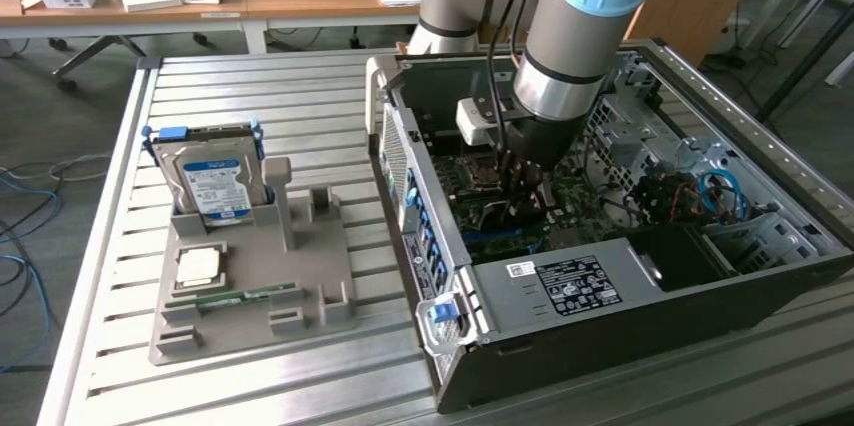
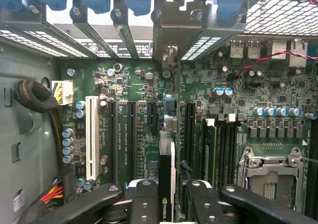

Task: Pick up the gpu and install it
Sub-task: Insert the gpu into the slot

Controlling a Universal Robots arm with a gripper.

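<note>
your black pincer (image 2: 166,196) is clamped on the thin black gpu card (image 2: 166,184), held edge-on over the green motherboard (image 2: 149,90) beside the white slot (image 2: 91,137), inside the open grey computer case (image 1: 561,291) on the slatted metal bench (image 1: 240,86).

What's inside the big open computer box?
Inside the computer case a green motherboard with slots. The gripper holds the gpu edge-on above it. The arm covers part of the inside.

Open computer case (image 1: 561,291), hard drive (image 1: 214,181) upright in grey holder (image 1: 247,296), memory stick (image 1: 247,296)
</note>
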